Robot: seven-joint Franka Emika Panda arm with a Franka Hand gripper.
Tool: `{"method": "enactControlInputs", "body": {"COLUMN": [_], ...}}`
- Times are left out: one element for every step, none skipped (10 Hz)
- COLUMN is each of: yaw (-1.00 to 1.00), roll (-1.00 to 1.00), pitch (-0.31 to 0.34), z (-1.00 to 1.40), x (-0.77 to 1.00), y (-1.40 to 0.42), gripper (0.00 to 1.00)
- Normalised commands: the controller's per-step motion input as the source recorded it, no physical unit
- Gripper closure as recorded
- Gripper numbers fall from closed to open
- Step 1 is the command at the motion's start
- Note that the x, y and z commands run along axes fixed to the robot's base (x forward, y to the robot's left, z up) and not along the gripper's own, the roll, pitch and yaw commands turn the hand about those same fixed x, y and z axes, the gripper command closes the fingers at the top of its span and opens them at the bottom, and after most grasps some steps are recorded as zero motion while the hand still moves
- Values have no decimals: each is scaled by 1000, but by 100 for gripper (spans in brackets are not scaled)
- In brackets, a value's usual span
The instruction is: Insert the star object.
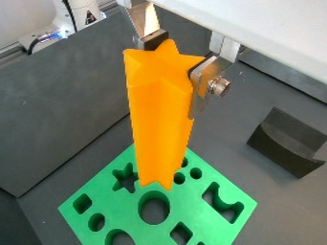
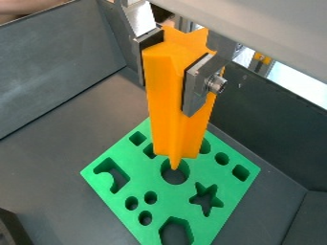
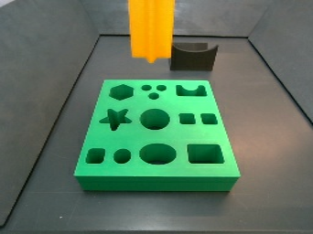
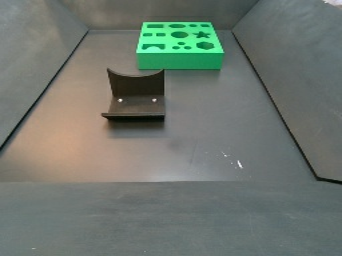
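The dark bench (image 4: 174, 140) carries the green block (image 3: 156, 137) of shaped holes near its far edge, with the fixture (image 4: 134, 97) closer to the middle. Above the block hangs the orange star object (image 1: 160, 115) — long axis upright, lower end clear of the surface. The pincer (image 2: 192, 72) is clenched on its upper part. The star hole (image 3: 115, 118) lies below and off to one side, so a sideways shift likely precedes the descent.
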Motion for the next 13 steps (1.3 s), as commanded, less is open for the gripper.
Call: {"method": "enactControlInputs", "body": {"yaw": [0,0,0,0,0,0,40,57,0,0,-43,-77,-77], "roll": [0,0,-30,-29,0,57,84,121,181,190,177,184,177], "pitch": [-129,-114,-61,-14,0,0,0,0,43,79,106,129,134], "z": [-586,-837,-831,-754,-686,-437,-246,-317,-400,-426,-380,-314,-283], "x": [-597,-997,-954,-557,-294,-251,-180,-54,0,0,80,114,120], "y": [0,-80,-134,-226,-134,-131,-114,-151,-217,-174,-71,0,0], "gripper": [100,100,100,100,100,100,100,100,100,100,100,100,100]}}
